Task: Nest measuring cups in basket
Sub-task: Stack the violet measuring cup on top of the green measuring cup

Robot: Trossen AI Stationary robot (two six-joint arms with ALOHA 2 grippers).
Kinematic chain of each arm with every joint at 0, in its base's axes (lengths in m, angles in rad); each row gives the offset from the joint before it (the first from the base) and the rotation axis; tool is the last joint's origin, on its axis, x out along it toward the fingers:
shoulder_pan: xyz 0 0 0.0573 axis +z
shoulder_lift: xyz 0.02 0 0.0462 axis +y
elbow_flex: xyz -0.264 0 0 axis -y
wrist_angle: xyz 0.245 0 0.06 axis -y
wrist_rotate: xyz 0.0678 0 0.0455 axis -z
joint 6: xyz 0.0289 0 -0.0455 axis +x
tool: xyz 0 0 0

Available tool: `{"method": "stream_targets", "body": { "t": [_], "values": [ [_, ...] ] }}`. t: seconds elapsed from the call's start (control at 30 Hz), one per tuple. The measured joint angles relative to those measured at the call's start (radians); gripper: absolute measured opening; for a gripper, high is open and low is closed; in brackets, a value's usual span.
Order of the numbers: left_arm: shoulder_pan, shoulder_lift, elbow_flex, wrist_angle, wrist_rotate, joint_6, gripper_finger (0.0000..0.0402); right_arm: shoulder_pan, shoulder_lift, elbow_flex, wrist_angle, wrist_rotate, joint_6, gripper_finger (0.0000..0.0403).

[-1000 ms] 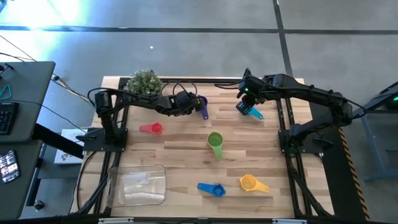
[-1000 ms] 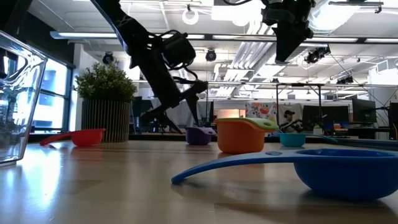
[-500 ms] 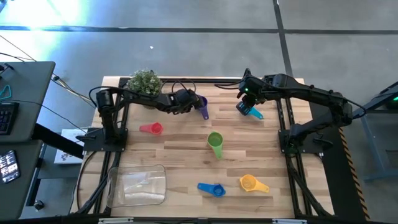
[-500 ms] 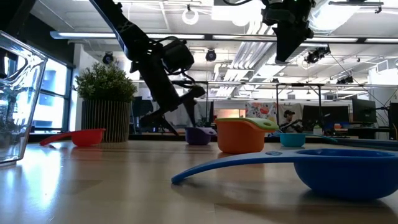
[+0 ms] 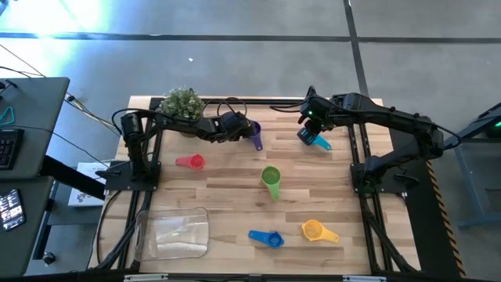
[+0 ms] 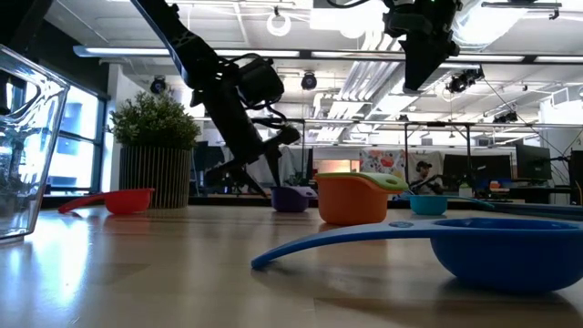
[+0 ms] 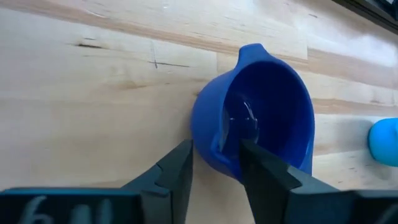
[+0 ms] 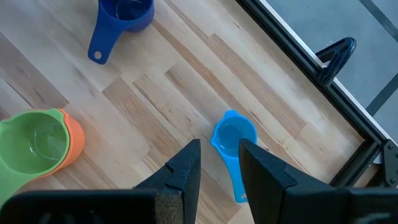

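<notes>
The purple cup (image 5: 252,128) stands upright on its base near the table's far edge. My left gripper (image 7: 214,149) is open, with its fingers on either side of the cup's wall. The light blue cup (image 8: 234,137) lies on the table below my right gripper (image 8: 217,149), which hovers open, high above it (image 6: 424,64). The green cup (image 8: 34,143) sits nested in the orange cup (image 8: 73,140) at mid-table. The red cup (image 5: 190,161), blue cup (image 5: 268,238) and yellow cup (image 5: 315,230) rest apart on the wood. The clear basket (image 5: 172,233) is at the near left corner. My left gripper has one finger (image 7: 255,168) inside the purple cup's bowl and the other (image 7: 177,174) outside, astride the wall (image 7: 208,134) on the side facing the arm. It comes slanting down from the table's left. Whether the fingers touch the wall, I cannot tell.
A small potted plant (image 5: 182,102) stands at the far left edge, just behind my left arm. Black frame rails (image 8: 292,56) run along the table's right side. Bare wood lies between the basket and the blue cup.
My left gripper has moved a little toward the table's right and far edge, bringing its fingers down around the purple cup's wall. No cup has shifted.
</notes>
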Motion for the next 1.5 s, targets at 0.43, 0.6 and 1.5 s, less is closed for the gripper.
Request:
{"method": "stream_targets", "body": {
  "t": [0.43, 0.6, 1.5],
  "values": [
    [0.042, 0.000, 0.000, 0.002, 0.034, 0.025, 0.0083, 0.000, 0.000, 0.000, 0.000, 0.000, 0.009, 0.0101],
    [0.045, 0.000, 0.000, 0.008, 0.038, 0.039, 0.0070, 0.000, 0.000, 0.000, -0.001, -0.001, 0.009, 0.0101],
    [0.019, -0.004, 0.000, 0.138, 0.164, 0.024, 0.0005, 0.000, 0.000, 0.000, 0.000, 0.000, 0.009, 0.0101]
  ]
}}
